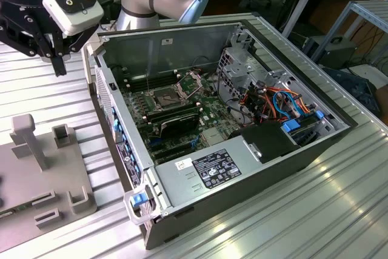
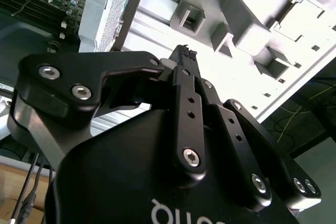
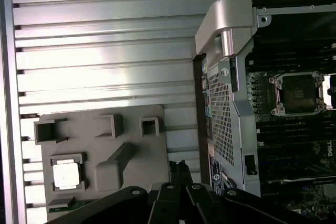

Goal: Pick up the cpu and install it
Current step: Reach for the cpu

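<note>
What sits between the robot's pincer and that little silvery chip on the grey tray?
In the first wrist view, a raised grey block of the tray stands between the pincer and the cpu.

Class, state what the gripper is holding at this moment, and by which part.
Nothing. The gripper is shut and empty; the cpu lies untouched in a pocket of the grey tray.
</note>
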Controlling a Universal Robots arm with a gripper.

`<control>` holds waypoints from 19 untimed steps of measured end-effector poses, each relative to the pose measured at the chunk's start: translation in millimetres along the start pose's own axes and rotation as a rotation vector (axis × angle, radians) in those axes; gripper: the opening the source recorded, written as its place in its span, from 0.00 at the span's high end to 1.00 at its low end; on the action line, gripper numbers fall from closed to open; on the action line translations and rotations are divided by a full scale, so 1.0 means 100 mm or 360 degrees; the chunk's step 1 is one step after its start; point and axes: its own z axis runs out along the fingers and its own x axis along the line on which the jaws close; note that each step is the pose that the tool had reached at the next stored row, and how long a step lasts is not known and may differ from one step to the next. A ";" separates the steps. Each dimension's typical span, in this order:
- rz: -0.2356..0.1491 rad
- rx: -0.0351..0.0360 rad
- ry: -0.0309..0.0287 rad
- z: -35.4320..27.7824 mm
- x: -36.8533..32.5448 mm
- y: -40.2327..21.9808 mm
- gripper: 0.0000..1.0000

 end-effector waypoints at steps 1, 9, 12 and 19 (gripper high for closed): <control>0.0000 0.0000 -0.00001 0.000 0.010 -0.001 0.89; 0.0000 0.0000 0.00000 -0.001 0.073 -0.006 0.89; 0.0000 0.0000 0.00000 -0.001 0.076 -0.006 0.89; 0.0000 0.0000 0.00000 -0.002 0.111 -0.008 0.89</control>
